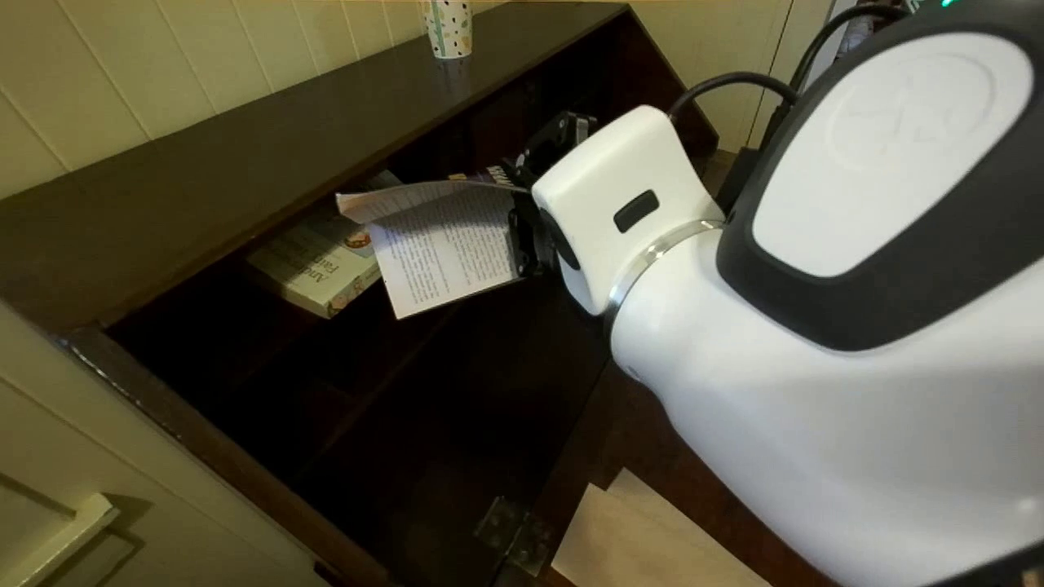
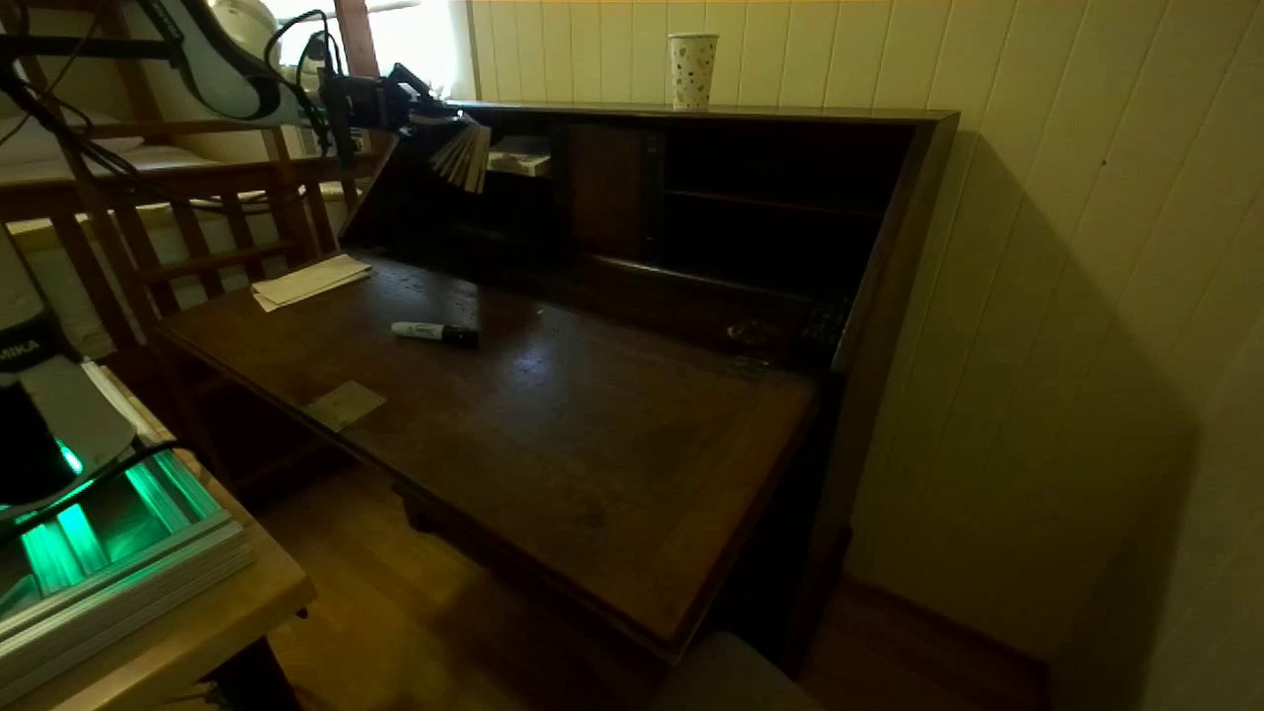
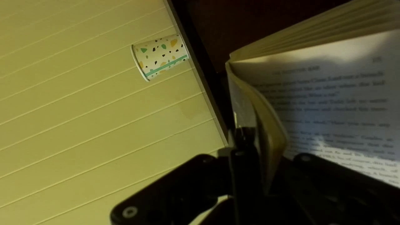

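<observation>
My gripper (image 3: pixel 261 162) is shut on part of a paperback book (image 3: pixel 328 103). The book hangs open with printed pages facing the wrist camera. One finger shows at the cover side, and the other is mostly hidden behind the pages. In an exterior view the gripper (image 1: pixel 522 220) holds the book (image 1: pixel 449 249) in front of the desk's upper shelf space. The gripper (image 2: pixel 420 109) and the fanned pages (image 2: pixel 464 156) also show at the desk's far left end in an exterior view. A pale fairy-tale book (image 1: pixel 318 261) lies in a compartment beside the held book.
A spotted paper cup (image 1: pixel 449 31) stands on the desk's top ledge (image 1: pixel 245 122). Folded papers (image 2: pixel 311 281) and a marker (image 2: pixel 434 334) lie on the fold-down desk top (image 2: pixel 553 425). The compartments are dark, with a divider panel (image 2: pixel 604 193) between them.
</observation>
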### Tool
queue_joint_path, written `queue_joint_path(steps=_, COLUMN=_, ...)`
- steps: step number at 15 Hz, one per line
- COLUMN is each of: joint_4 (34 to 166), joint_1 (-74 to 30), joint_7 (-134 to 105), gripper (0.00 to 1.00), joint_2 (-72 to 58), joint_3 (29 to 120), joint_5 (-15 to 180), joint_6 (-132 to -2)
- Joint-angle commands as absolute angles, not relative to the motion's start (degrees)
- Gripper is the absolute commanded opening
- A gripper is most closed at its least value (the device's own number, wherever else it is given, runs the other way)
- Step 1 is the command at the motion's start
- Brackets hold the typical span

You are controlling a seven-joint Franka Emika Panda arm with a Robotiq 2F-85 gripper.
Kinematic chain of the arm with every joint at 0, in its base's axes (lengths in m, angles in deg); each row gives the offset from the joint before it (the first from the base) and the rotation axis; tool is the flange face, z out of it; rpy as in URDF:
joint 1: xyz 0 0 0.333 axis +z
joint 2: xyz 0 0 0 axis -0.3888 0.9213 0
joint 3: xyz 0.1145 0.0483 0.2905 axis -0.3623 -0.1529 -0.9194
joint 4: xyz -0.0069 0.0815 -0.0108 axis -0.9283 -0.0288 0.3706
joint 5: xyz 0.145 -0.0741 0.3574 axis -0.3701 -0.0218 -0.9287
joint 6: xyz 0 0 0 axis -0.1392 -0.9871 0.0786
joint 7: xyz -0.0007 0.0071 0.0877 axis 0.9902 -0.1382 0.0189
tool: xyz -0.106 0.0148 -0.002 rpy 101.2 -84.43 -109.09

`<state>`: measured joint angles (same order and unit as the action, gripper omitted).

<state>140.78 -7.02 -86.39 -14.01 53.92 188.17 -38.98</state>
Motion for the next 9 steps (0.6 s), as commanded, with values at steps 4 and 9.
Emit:
queue_joint_path(steps=4, joint_4=139.46, joint_1=-10.05, joint_7=-87.22, gripper=0.01, joint_2=-12.82, joint_3=56.02, joint_5=199.34, joint_6=-44.84)
queue_joint_path(steps=9, joint_4=138.57, joint_1=-11.52, joint_7=-89.25, gripper=0.01, joint_2=-11.31, joint_3=56.99, joint_5=207.6, joint_6=-45.83)
